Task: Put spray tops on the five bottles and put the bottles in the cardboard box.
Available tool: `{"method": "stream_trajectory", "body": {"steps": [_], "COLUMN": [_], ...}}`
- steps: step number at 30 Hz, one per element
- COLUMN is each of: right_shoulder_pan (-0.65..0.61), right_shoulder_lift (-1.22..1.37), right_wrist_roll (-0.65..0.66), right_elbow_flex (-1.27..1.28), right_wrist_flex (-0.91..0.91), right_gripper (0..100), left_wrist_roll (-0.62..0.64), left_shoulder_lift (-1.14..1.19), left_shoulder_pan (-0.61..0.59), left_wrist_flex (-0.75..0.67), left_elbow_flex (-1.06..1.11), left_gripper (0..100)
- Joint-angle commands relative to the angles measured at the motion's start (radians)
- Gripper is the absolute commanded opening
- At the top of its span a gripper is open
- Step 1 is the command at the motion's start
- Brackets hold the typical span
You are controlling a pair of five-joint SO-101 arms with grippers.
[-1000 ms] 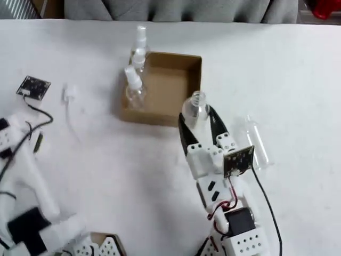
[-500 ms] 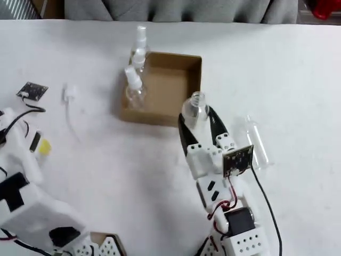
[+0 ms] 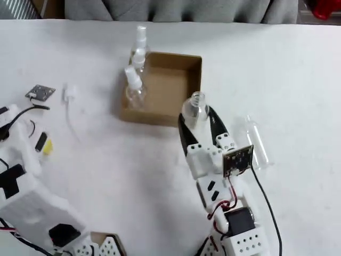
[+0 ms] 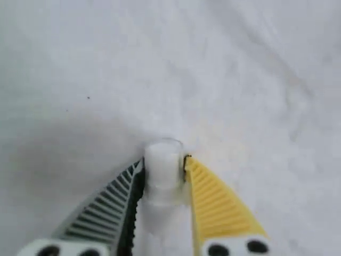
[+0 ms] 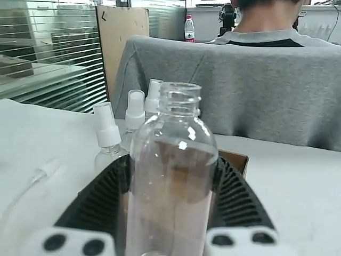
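My right gripper (image 3: 196, 115) is shut on a clear open-necked bottle (image 3: 194, 108), held upright just in front of the cardboard box (image 3: 176, 69); the right wrist view has the bottle (image 5: 173, 176) between the black fingers (image 5: 104, 192). Near the table's left edge, my left gripper (image 3: 42, 145) is shut on a white spray top (image 4: 163, 164), pinched between the dark and yellow fingers just above the white table. Capped bottles (image 3: 134, 85) stand at the box's left wall. An uncapped bottle (image 3: 254, 140) lies to the right of my right arm.
A loose spray top with its thin tube (image 3: 69, 95) lies on the table between the left arm and the box. A person in grey (image 5: 256, 80) sits behind the table's far edge. Bare table lies between the two arms.
The left gripper has turned and shifted slightly right and down in the high view, bringing its yellow finger into sight. The right arm and its bottle have stayed still.
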Motion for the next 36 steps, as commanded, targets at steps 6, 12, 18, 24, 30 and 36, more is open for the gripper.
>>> {"method": "stream_trajectory", "body": {"steps": [6,12,18,24,30,36], "right_shoulder_pan": [-0.012,-0.013,-0.013,-0.038,-0.079,-0.139], "right_shoulder_lift": [-0.018,-0.018,-0.018,-0.018,-0.018,-0.018], "right_wrist_roll": [0.014,0.014,0.014,0.014,0.014,0.014], "right_elbow_flex": [0.006,0.006,0.006,0.008,0.008,0.008], "right_wrist_flex": [-0.004,-0.005,-0.007,-0.007,0.001,0.007], "right_gripper": [1.5,1.5,1.5,1.5,1.5,1.5], "left_wrist_roll": [0.193,0.37,0.549,0.717,0.83,0.918], "left_shoulder_lift": [-0.14,-0.329,-0.544,-0.716,-0.806,-0.88], "left_shoulder_pan": [-0.005,0.085,0.234,0.398,0.541,0.634], "left_wrist_flex": [0.275,0.325,0.321,0.262,0.169,0.057], "left_elbow_flex": [-0.238,-0.299,-0.293,-0.293,-0.293,-0.293], "left_gripper": [2,2,2,2,2,2]}}
